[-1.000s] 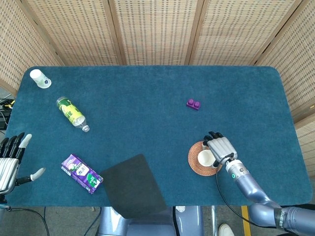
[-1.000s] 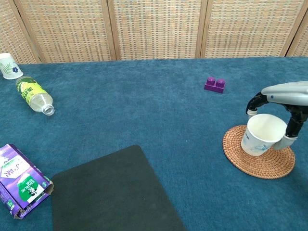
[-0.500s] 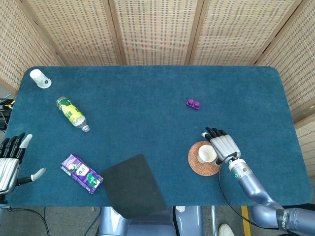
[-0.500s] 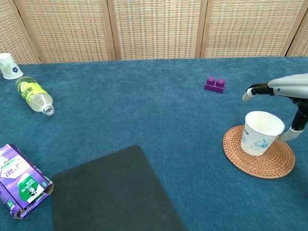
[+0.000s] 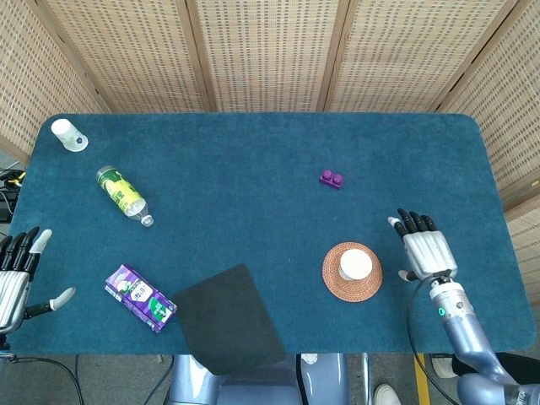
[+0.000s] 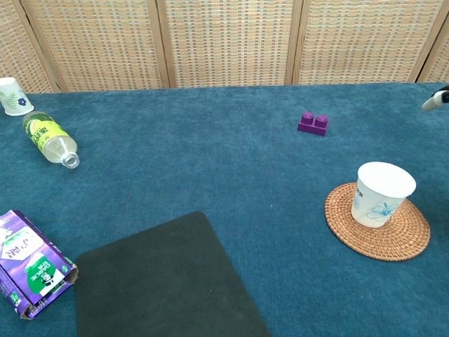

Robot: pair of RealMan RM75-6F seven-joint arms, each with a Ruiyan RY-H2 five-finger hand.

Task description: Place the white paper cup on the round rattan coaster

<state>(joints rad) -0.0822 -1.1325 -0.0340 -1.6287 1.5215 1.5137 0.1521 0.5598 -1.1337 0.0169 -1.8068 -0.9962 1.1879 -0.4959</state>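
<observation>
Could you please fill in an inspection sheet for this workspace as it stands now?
Surface: teal cloth table.
Job's things: white paper cup upright on the round rattan coaster.
Clutter: purple block; plastic bottle lying down; purple carton lying down; dark mat; second small cup at far left corner.
Hands: right hand open, beside the coaster, apart from the cup; left hand open at the left edge.
Cables: black cable along the right arm.
Surroundings: woven screens.

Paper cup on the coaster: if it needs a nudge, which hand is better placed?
Right. The right hand hovers open just beside the rattan coaster where the paper cup stands upright. The left hand sits at the table's left edge, across from it.
</observation>
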